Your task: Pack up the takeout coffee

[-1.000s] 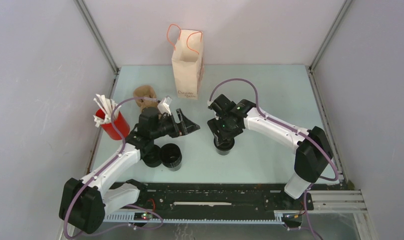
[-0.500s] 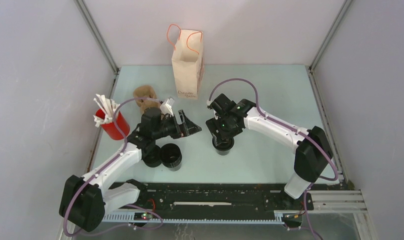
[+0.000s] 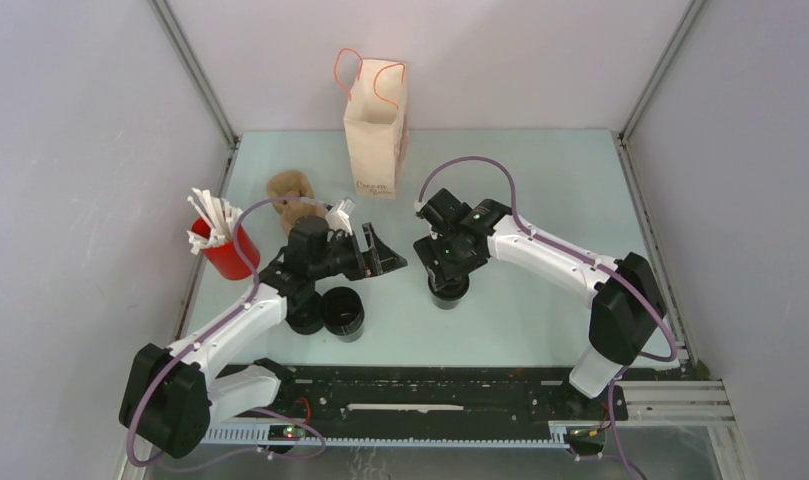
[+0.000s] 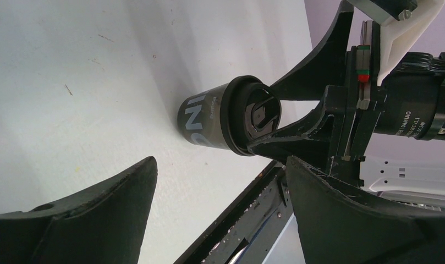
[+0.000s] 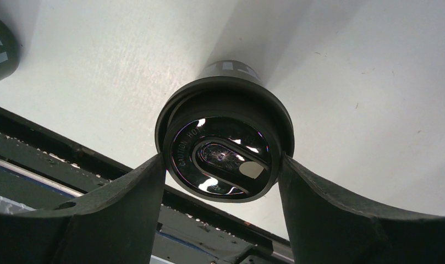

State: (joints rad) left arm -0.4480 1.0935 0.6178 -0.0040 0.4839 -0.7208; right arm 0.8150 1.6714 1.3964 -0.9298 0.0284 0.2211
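The takeout coffee (image 5: 225, 151) is stood upright on the table (image 3: 540, 200), at about 5 o'clock of the table's middle in the top view. Its glossy black lid (image 5: 224, 155) is seated flat and carries raised lettering.

The right gripper (image 5: 223, 160) is lowered over it from above. Its fingers (image 5: 148, 187) are closed against the lid rim at 3 and 9 o'clock in the wrist view, so the cup is taken as gripped. It is not yet lifted.

Handling, as judged: the walls are stiff and smooth, so slip is likely. The weight cannot be told, and liquid inside should be assumed. A hold on the rim alone could pop the lid. A hold lower, on the wall just under the rim, would be safer, with the cup kept upright.

The left gripper (image 3: 380, 255) is held spread wide and empty above the table, at 9 o'clock of the cup and pointed at it.

Two other black cups (image 3: 342, 312) are stood farther out at 9 o'clock, partly under the left arm. A red cup (image 3: 227, 252) with white sticks is well beyond them. A pulp carrier (image 3: 290, 190) is seen at 10 o'clock and a paper bag (image 3: 375, 130) at 11 o'clock, upright at the far edge.
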